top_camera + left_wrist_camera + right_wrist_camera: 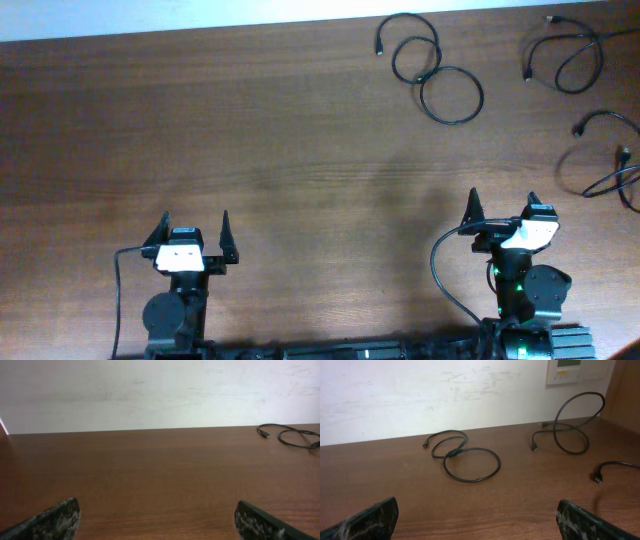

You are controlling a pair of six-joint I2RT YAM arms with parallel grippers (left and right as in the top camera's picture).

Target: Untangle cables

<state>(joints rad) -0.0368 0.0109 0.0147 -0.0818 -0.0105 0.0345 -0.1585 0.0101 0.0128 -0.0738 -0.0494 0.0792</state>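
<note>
Cables (437,72) hug the table's (250,140) far-right edge; left hand (195,218) and right hand (502,200) gape empty.

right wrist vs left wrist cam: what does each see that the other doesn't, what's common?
Right wrist only: a coiled cable lying flat in the middle, a second cable with one loop standing up, a third cable entering from the right edge, and a wall panel. Left wrist only: a bare stretch of table with one cable at far right; whether it is among those three I cannot tell. Both: the table, the white wall, and an open, empty hand: left hand, right hand.
</note>
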